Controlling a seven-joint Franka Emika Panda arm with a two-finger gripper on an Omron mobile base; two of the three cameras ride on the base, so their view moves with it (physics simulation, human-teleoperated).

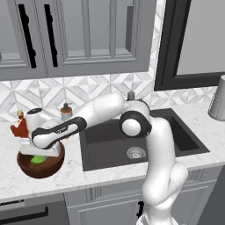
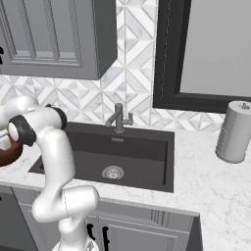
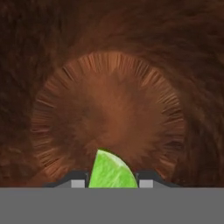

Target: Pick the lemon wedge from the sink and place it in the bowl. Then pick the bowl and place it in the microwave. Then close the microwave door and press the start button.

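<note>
Bowl (image 3: 109, 109) under gripper (image 3: 113, 183): wood, radial grain, slight gloss. Lemon wedge (image 3: 113, 171) betw fingers: smooth, matt green. Counter (image 1: 88, 176) beside: marble-look, polished. Sink (image 1: 110, 145) further off: dark matt; drain (image 1: 136, 153) metal.

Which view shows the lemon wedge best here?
The hand view: the lemon wedge sits large between the gripper tips, over the bowl. The left base view gives a green sliver; the right base view, the bowl's edge.

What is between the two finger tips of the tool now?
In the hand view the lemon wedge sits between the finger tips of the tool, above the inside of the bowl.
</note>
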